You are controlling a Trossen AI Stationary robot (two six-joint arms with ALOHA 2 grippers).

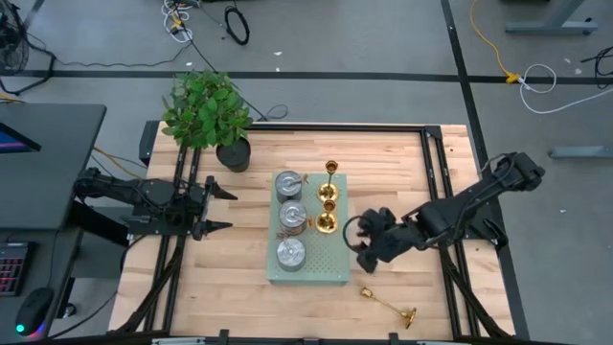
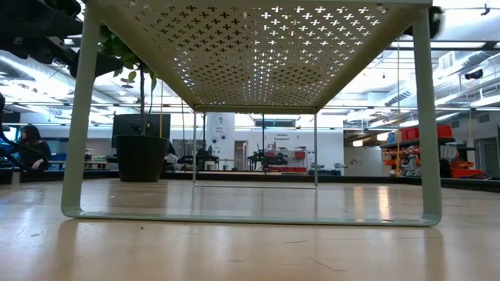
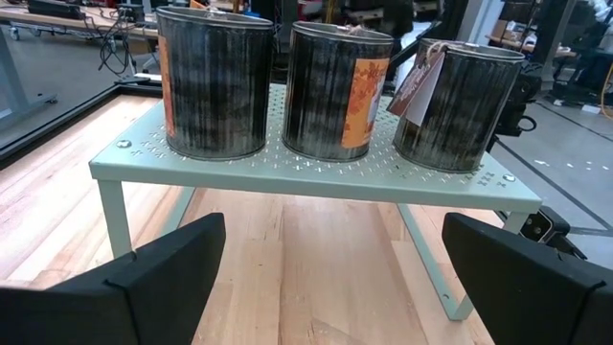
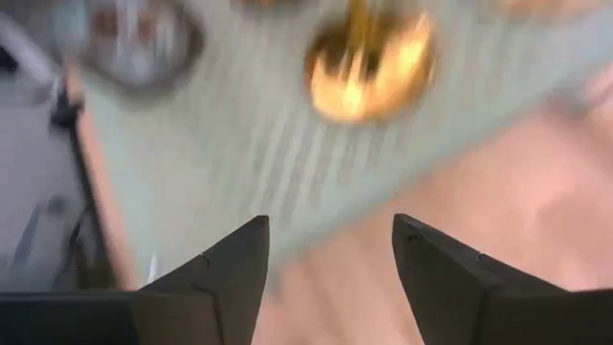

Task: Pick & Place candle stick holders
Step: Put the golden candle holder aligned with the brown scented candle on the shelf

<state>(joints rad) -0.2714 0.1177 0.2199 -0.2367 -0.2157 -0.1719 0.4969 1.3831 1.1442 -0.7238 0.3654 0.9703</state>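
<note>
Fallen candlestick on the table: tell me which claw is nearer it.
Right. The right claw hangs just beyond the candlestick, by the shelf; the left claw waits past the shelf's far side.

A robotics lab or open workshop hall is showing here. A wooden table [image 1: 383, 163] is standing on a grey floor crossed by dark tape lines, with loose cables [image 1: 536, 79] trailing at the upper right of the high view. In the low view, exposed ceiling ducts, strip lights and red storage bins [image 2: 418, 133] are filling the background, and a person [image 2: 31, 147] is sitting at far left.
</note>
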